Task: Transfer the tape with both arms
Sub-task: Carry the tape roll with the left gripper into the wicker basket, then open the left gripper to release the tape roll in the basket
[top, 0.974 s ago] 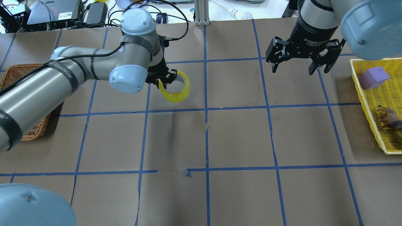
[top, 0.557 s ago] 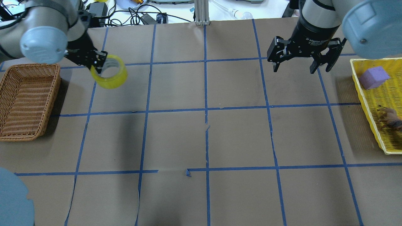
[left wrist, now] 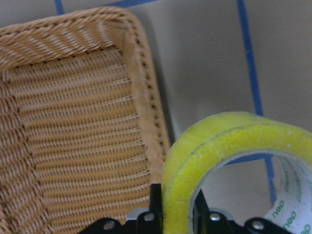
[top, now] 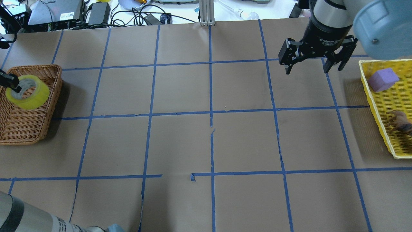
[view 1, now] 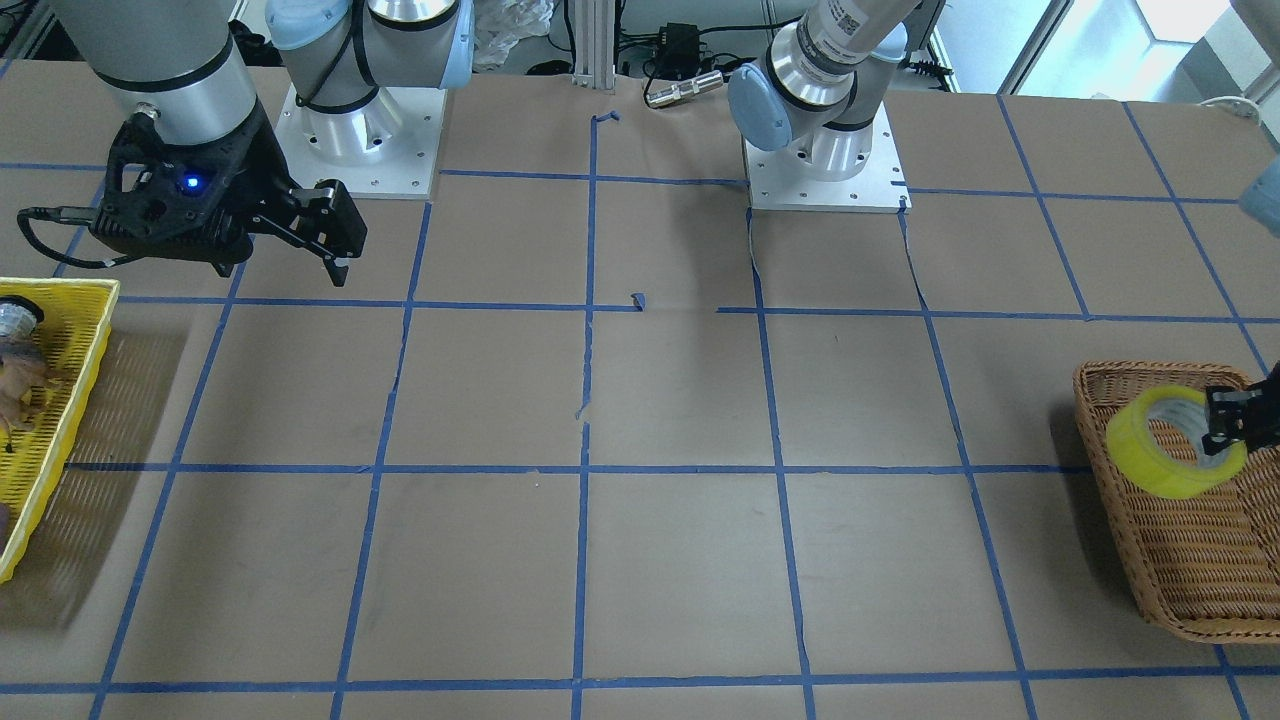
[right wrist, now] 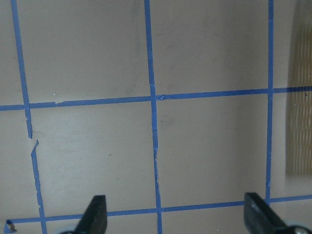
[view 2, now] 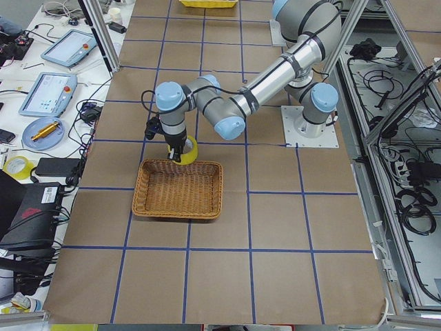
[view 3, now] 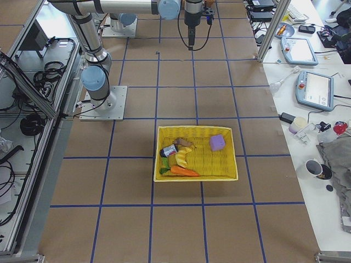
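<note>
The yellow tape roll [top: 28, 91] hangs in my left gripper [top: 13, 84], which is shut on the roll's wall. It hovers over the wicker basket [top: 51, 106] at the table's left end. In the front-facing view the tape [view 1: 1170, 445] is above the basket, held by the left gripper [view 1: 1222, 425]. The left wrist view shows the tape [left wrist: 229, 146] pinched between the jaws, over the basket rim [left wrist: 141, 97]. My right gripper [top: 308, 69] is open and empty, high over the far right of the table; it also shows in the right wrist view [right wrist: 178, 219].
A yellow tray [top: 373, 100] at the right edge holds a purple block [top: 383, 79] and a brown toy animal [top: 399, 120]. Blue tape lines grid the brown table. Cables and devices lie beyond the far edge.
My left arm has swung left with the tape, from near the table's middle to above the wicker basket. My right gripper has shifted slightly right and stays open.
</note>
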